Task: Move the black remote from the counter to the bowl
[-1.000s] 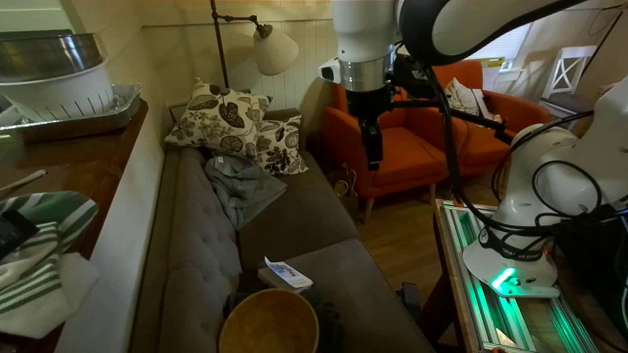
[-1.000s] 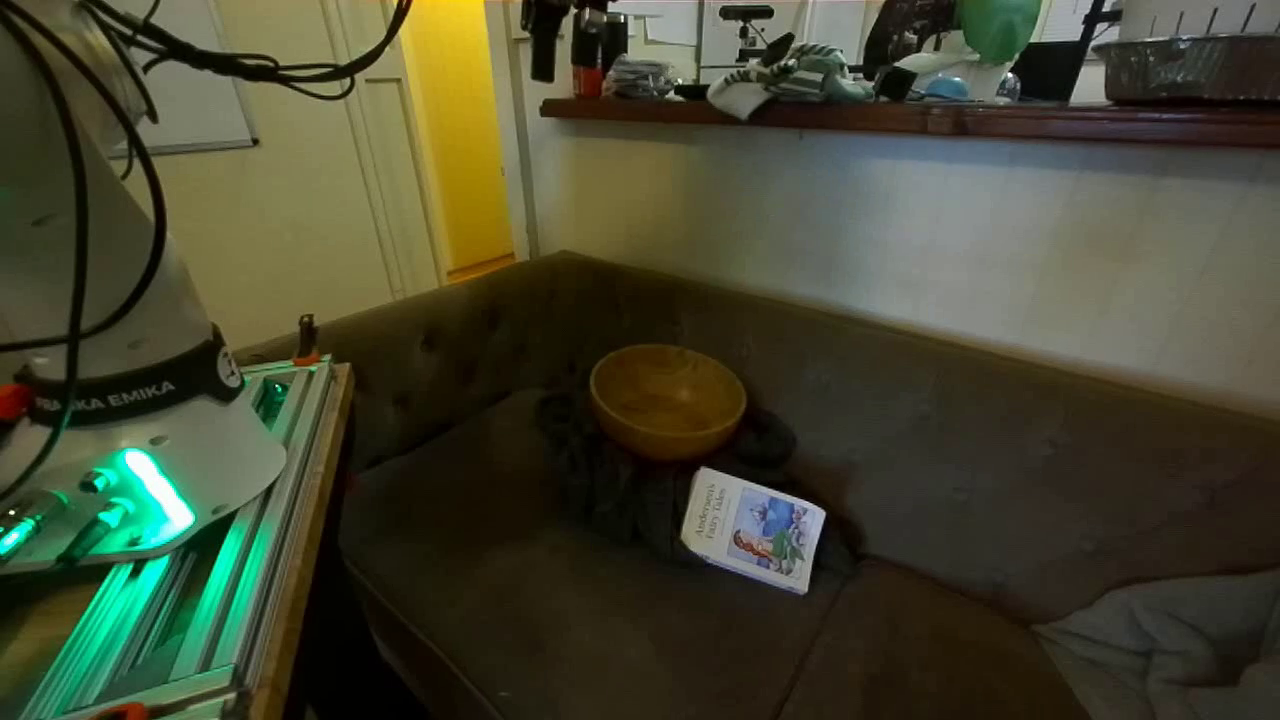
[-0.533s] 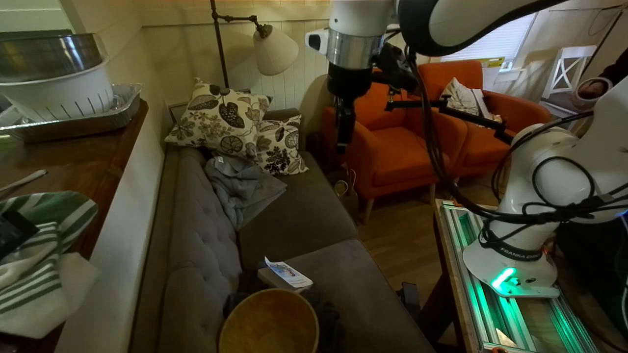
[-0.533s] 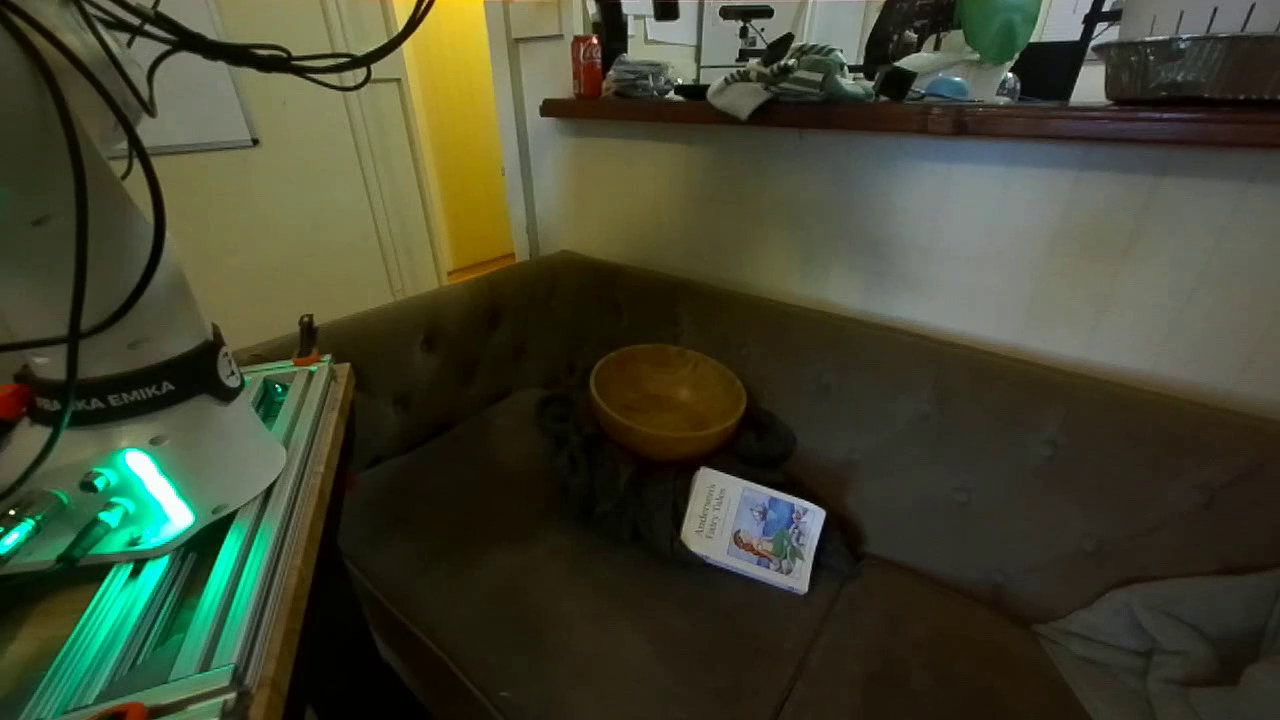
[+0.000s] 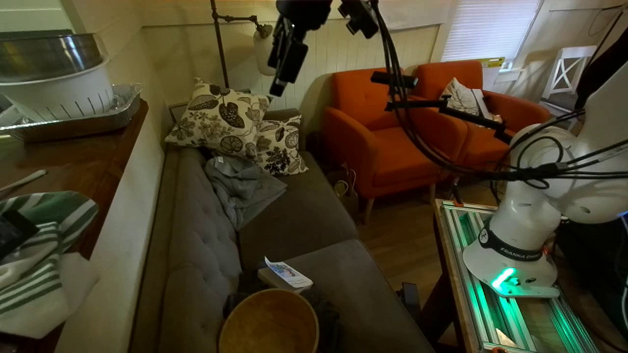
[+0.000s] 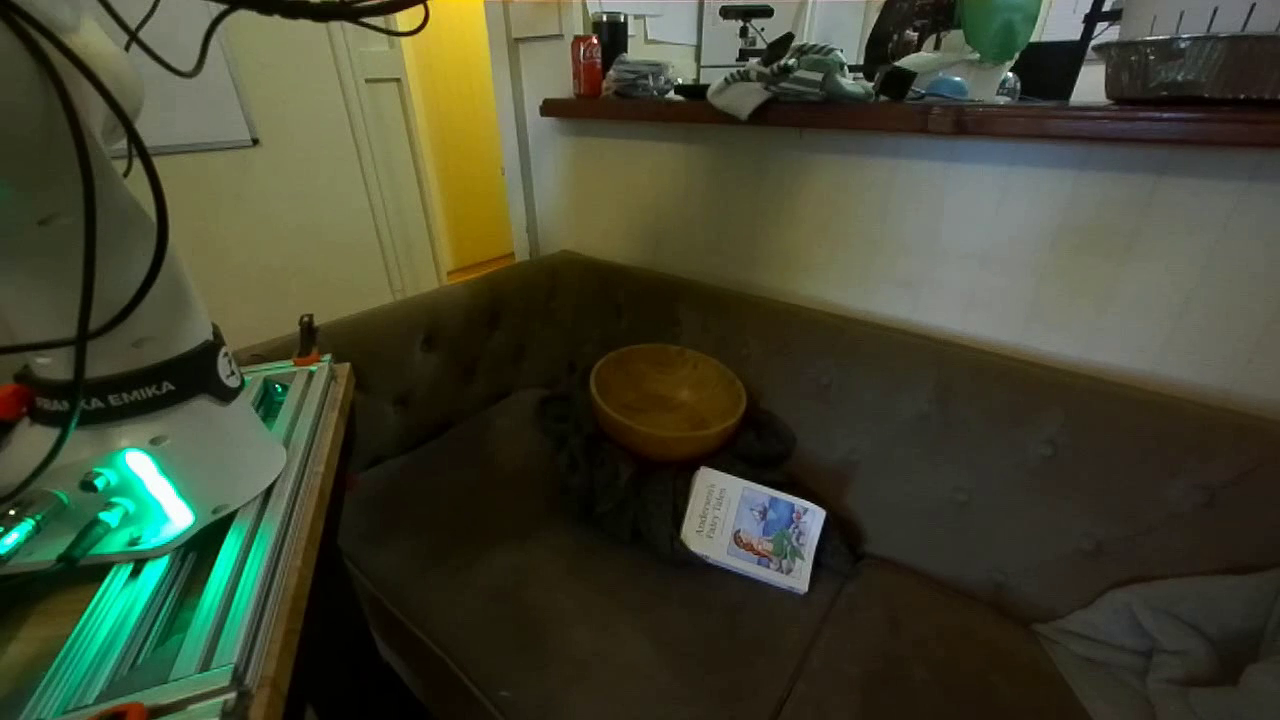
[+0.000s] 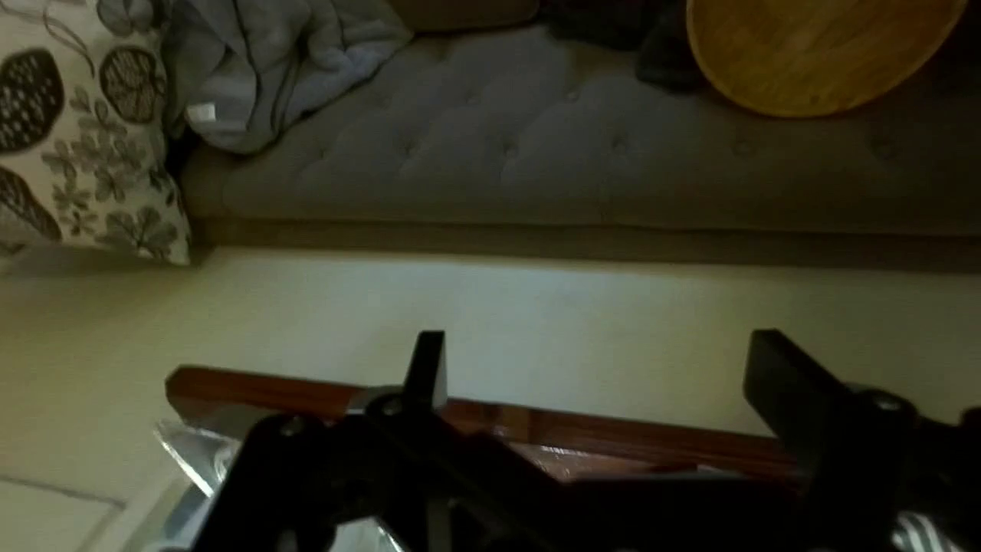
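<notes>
The gripper is held in mid-air at a tilt, with its fingers parted wide; through the gap, in the wrist view, the pale side panel and the long sofa-facing edge of the counter are seen; where the black remote lies cannot be told for certain; a dark thing is seen on the green-and-white towel, which is draped over that long edge, and in an exterior view a low black thing is seen on the counter between the towel and a plastic-wrapped stack; whether either is the remote cannot be told.

By the counter corner beyond the stack, a red can is placed, with a dark tumbler seen behind it; by the corner at the opposite end, a foil tray is set, with a white colander and a steel vessel stacked on it; between tray and towel a light-coloured utensil is laid, back from the long edge.

The bowl is set upright on a dark cloth on the sofa, lower than the counter's long edge and well apart from it; just beside the bowl a book is shown in both exterior views; in the wrist view the bowl is cut off by the top border, towards the right; beneath the tray's corner, patterned cushions are propped, and a grey blanket is heaped near them.
</notes>
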Controlling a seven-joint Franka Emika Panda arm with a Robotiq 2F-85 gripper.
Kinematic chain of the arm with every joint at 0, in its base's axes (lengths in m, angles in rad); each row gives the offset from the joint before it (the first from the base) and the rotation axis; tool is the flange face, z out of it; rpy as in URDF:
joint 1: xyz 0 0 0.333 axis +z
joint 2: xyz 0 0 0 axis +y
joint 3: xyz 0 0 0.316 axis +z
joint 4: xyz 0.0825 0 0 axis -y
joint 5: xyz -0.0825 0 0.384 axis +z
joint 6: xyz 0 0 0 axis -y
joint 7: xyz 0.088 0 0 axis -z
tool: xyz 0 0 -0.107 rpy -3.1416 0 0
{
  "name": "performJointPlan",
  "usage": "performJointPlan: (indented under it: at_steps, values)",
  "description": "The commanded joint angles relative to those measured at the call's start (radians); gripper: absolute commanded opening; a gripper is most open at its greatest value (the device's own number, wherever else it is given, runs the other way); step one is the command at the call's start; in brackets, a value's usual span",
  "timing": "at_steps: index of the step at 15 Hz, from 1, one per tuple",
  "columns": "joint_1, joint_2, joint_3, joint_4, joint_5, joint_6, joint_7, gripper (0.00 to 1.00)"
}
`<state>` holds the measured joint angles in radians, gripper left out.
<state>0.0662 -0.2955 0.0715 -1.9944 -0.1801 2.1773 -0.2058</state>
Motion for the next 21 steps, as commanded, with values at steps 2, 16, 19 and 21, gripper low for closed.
performJointPlan:
  at_steps: [2,16,19,21]
  values:
    - [0.048,0.184,0.031,0.263,0.008,0.008,-0.058,1.0]
    - [0.08,0.333,0.077,0.436,-0.043,0.05,-0.101,1.0]
    - [0.095,0.415,0.085,0.564,-0.155,-0.003,-0.056,1.0]
    - [0.112,0.493,0.088,0.675,-0.201,-0.029,-0.087,1.0]
